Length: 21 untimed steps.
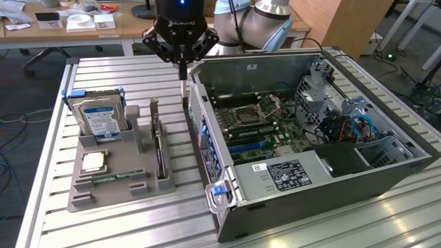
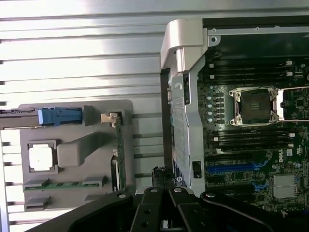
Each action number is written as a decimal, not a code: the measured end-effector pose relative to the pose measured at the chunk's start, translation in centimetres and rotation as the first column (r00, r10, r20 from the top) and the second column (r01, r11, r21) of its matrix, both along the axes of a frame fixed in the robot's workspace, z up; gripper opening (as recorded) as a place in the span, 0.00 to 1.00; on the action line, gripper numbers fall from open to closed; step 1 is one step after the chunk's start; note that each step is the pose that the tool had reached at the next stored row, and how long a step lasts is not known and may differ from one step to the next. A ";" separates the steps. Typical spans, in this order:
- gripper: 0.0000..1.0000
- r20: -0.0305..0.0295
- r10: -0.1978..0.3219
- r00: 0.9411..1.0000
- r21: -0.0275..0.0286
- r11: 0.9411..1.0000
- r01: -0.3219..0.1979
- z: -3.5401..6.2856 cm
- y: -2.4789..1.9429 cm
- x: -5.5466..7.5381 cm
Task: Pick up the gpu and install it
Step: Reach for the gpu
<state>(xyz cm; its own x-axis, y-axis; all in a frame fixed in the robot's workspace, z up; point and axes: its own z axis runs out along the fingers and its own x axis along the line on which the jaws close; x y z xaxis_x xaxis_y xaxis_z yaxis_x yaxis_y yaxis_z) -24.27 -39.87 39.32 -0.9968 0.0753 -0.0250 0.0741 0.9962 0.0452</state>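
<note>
So your jaws are pinched fully shut with nothing between them, pointing straight down. They hang just off the grey holder [image 1: 103, 194], over the strip of worktop [image 1: 138, 225] between the holder and the open PC case [image 1: 310, 178]. The gpu [image 1: 158, 150] sits in the holder, standing on its long edge in the slot along the holder's case-side edge, close to the jaws but apart from them. The hard drive [image 1: 100, 120] stands upright at the holder's opposite side, and a CPU chip [image 1: 94, 161] and a memory stick [image 1: 110, 178] lie flat in it.
</note>
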 end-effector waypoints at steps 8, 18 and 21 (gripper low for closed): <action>0.11 0.000 0.000 1.000 0.000 1.000 0.000 0.00 0.01 -1.3; 0.11 0.000 0.000 1.000 0.000 1.000 0.000 -0.01 0.02 -2.9; 0.11 0.000 0.000 1.000 0.000 1.000 0.000 -0.01 0.02 -3.3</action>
<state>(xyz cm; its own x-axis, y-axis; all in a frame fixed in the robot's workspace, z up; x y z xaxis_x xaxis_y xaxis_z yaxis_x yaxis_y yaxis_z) -27.62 -39.85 39.32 -0.9968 0.0753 -0.0255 0.0741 0.9962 0.0452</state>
